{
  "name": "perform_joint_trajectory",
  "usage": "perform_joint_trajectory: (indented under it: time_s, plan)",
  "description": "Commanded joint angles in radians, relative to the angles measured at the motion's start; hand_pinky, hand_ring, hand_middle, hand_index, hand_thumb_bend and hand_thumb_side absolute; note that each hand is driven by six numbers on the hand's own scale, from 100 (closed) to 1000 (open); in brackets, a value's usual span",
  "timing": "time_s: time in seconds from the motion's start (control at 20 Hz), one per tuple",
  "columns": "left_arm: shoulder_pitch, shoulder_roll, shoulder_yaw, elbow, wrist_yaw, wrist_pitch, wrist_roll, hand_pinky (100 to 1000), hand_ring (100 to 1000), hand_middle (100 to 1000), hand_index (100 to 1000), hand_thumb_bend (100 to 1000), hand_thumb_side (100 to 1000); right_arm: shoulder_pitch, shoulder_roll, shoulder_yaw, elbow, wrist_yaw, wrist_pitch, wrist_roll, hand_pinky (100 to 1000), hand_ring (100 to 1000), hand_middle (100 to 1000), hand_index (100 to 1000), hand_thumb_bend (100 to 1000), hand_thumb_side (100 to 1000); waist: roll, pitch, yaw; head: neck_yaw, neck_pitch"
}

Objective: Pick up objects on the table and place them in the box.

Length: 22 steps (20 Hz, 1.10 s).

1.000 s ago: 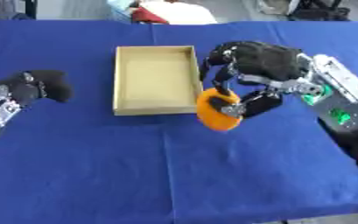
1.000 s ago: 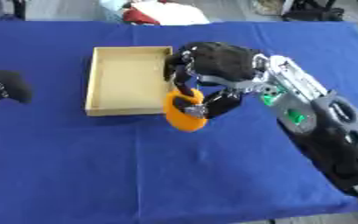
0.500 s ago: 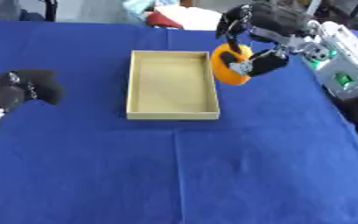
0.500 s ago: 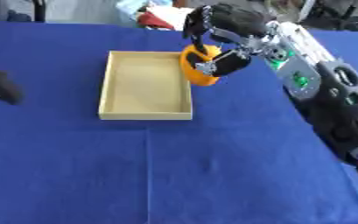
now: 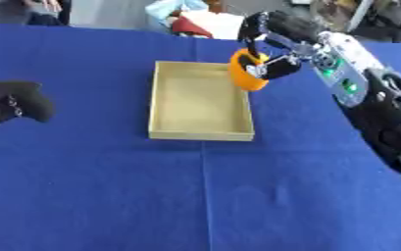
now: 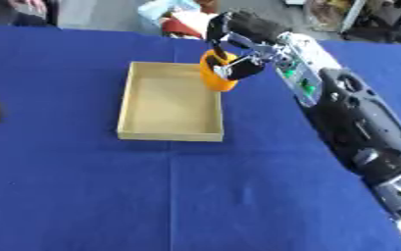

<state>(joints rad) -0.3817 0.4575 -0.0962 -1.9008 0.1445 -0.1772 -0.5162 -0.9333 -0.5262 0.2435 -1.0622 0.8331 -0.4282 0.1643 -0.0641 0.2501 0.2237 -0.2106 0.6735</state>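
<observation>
right hand (image 5: 272, 34): fingers curled round an orange object, holding it above the surface at the box's far right edge.
orange object (image 5: 248, 76): rounded, cup-like or ring-like, exact shape unclear; hangs below the hand, overlapping the right wall of the box near its far corner; not yet inside.
box (image 5: 162, 131): shallow, tan, open-topped, upright on the surface; nothing seen in it.
left hand (image 5: 19, 100): idle at the left edge, well apart from the box; fingers look curled, nothing in them.
surface (image 5: 203, 196): blue cloth; no other loose object seen near the box.
handling, judged: object looks light and stiff, likely smooth plastic, so it may slip or swing in the fingers; not fragile in appearance. the hold is taken at its upper part, which suits a hanging carry.
step, judged: carry phase, close to release; object needs to go a little left to clear the wall.
risk, judged: catching the box wall and nudging the light box.
</observation>
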Motion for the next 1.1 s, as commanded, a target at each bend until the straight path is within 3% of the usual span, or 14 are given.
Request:
perform_joint_trajectory:
  time_s: [0.05,0.2,0.3,0.55,0.65,1.1]
  plan:
    - [-0.020,0.004,-0.004,-0.021,0.014,0.001,-0.009,712,729,693,884,100,923,-0.035,0.023,-0.028,0.061,0.060,0.000,-0.025,787,701,655,411,100,193,0.005,-0.014,0.006,-0.016,-0.015]
    - [-0.023,0.002,-0.006,-0.022,0.016,0.002,-0.013,712,730,693,884,100,924,-0.048,0.068,-0.031,0.113,0.113,-0.012,-0.038,792,712,670,449,100,202,0.008,-0.012,0.009,-0.021,-0.013]
    - [-0.025,0.000,-0.007,-0.022,0.016,0.002,-0.014,713,730,693,884,100,925,-0.056,0.092,-0.030,0.133,0.153,-0.020,-0.044,796,722,686,526,100,211,0.010,-0.011,0.009,-0.023,-0.013]
    - [-0.026,-0.002,-0.010,-0.020,0.017,0.002,-0.018,713,730,693,885,100,925,-0.068,0.119,-0.024,0.142,0.242,-0.032,-0.037,824,771,756,865,100,247,0.013,-0.013,0.003,-0.022,-0.010]
    - [-0.024,-0.002,-0.010,-0.019,0.017,0.003,-0.019,714,731,693,884,100,925,-0.073,0.115,-0.021,0.127,0.260,-0.032,-0.018,835,792,780,924,100,266,0.013,-0.015,-0.002,-0.020,-0.007]
    - [-0.014,0.002,-0.010,-0.019,0.022,0.004,-0.018,714,730,692,884,100,922,-0.112,0.054,-0.020,-0.013,0.171,-0.014,0.055,842,797,788,935,100,241,0.011,-0.030,-0.018,-0.016,0.004]
